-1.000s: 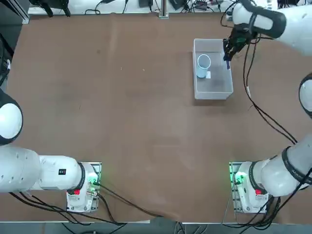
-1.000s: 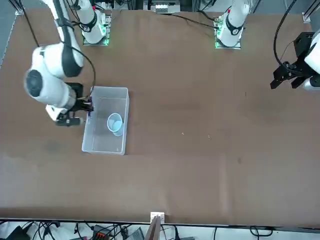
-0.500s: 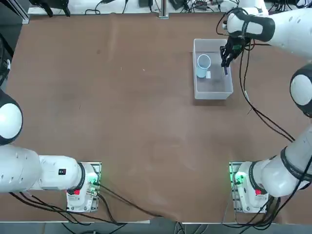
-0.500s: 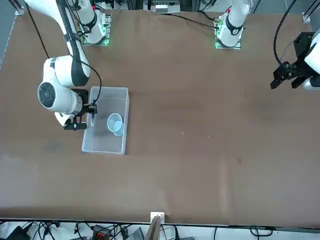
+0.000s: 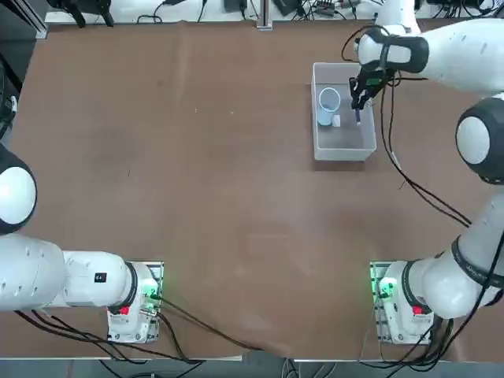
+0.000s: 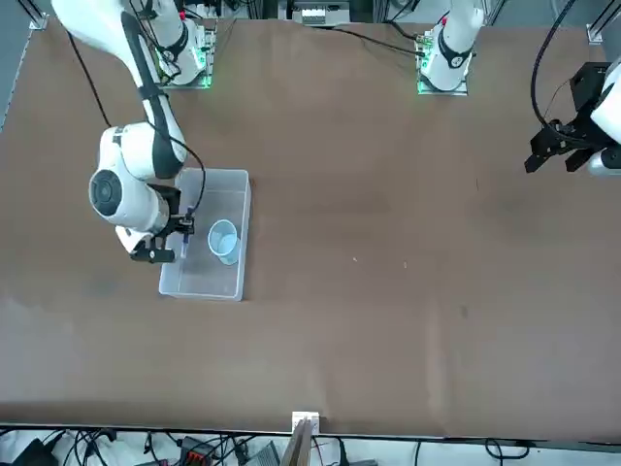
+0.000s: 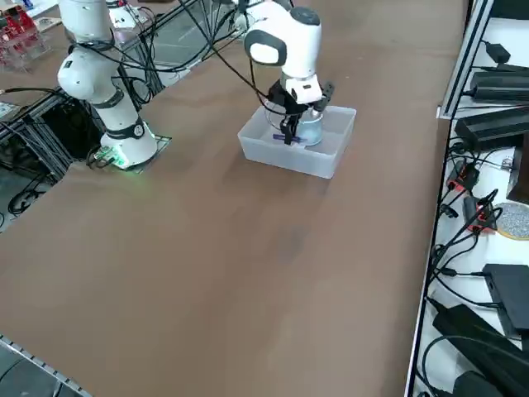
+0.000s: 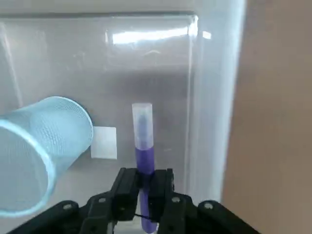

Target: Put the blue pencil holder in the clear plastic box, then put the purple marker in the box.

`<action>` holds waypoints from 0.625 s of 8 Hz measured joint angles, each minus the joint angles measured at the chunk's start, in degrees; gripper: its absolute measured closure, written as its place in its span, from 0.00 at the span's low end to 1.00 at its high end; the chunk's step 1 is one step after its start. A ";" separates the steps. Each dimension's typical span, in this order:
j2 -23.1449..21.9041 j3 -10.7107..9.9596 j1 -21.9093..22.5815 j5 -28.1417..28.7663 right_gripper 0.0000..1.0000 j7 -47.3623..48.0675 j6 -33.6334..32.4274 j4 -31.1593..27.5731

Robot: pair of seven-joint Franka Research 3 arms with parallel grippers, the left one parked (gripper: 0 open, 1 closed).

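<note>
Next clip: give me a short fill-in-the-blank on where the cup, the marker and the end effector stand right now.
1. The blue pencil holder already stands inside the clear plastic ____.
2. The right end effector is shut on the purple ____.
3. The purple marker hangs over the box, beside the ____.

Missing words: box; marker; blue pencil holder

The right arm (image 5: 465, 55) was glossy white with rounded joint housings and dark seams. Black cables trailed from its wrist. Its base (image 5: 391, 303) glowed green, and the right gripper (image 8: 144, 190) was black.
</note>
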 joint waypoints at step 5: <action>5.09 -0.04 0.75 -0.09 0.85 0.11 3.60 0.05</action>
